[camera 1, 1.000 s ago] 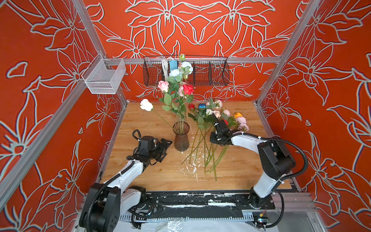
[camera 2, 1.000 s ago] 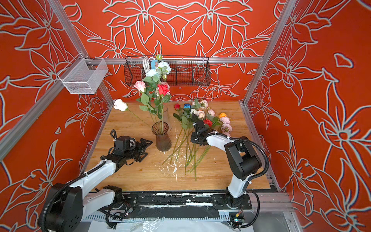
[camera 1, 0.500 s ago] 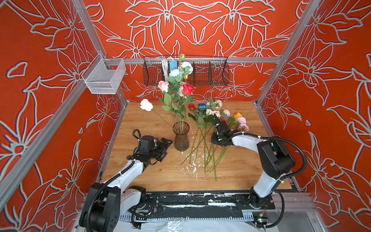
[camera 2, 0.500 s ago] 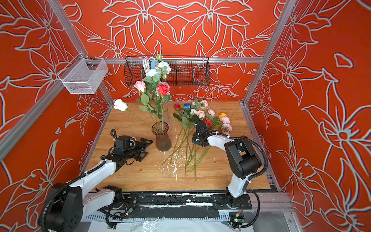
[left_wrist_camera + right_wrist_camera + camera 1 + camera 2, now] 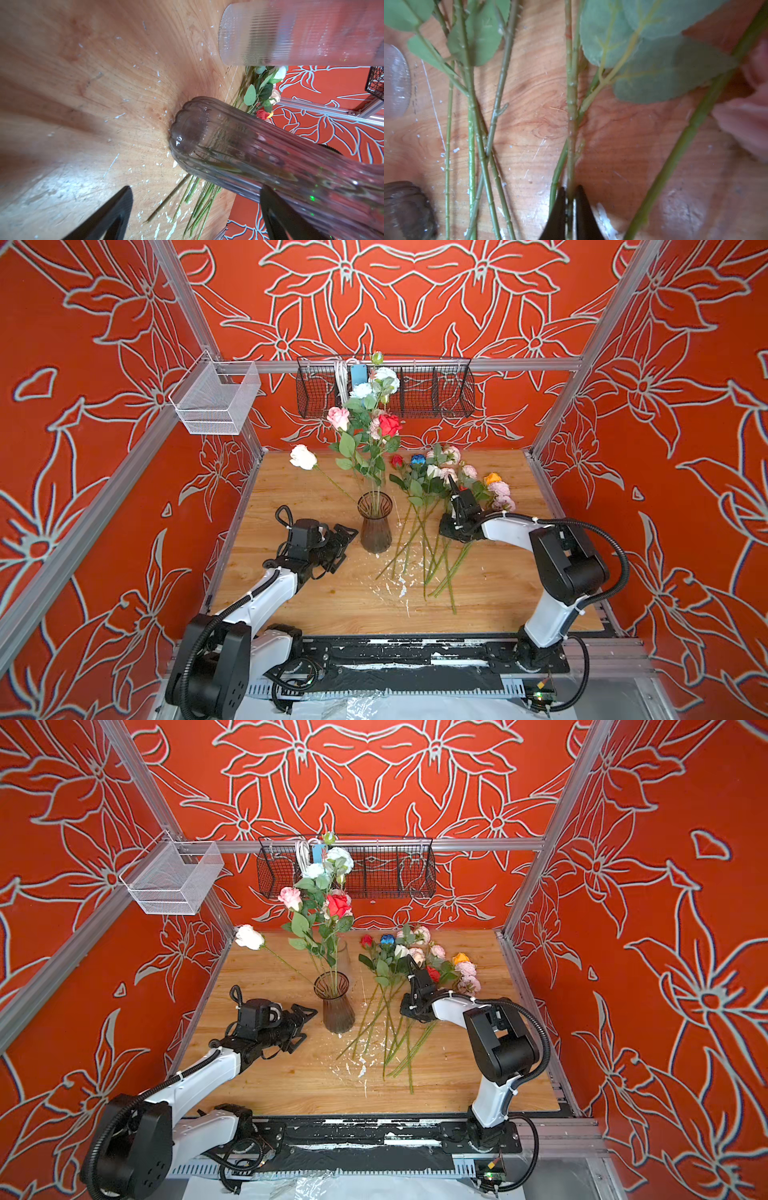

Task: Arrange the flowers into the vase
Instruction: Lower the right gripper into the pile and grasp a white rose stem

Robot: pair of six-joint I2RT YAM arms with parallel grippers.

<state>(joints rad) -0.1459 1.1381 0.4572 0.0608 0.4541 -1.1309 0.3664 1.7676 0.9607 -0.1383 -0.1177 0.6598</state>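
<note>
The right tool (image 5: 569,194) has just clenched on one flower stem (image 5: 572,116), ready for the vase (image 5: 375,526); left tool (image 5: 347,545) stays released.

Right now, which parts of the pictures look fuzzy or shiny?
In the right wrist view the leaves and pink petals near the lens are blurry, the held stem sharper; in the left wrist view the ribbed clear glass is smeared and the vase shows glints; both top views look sharp.
</note>
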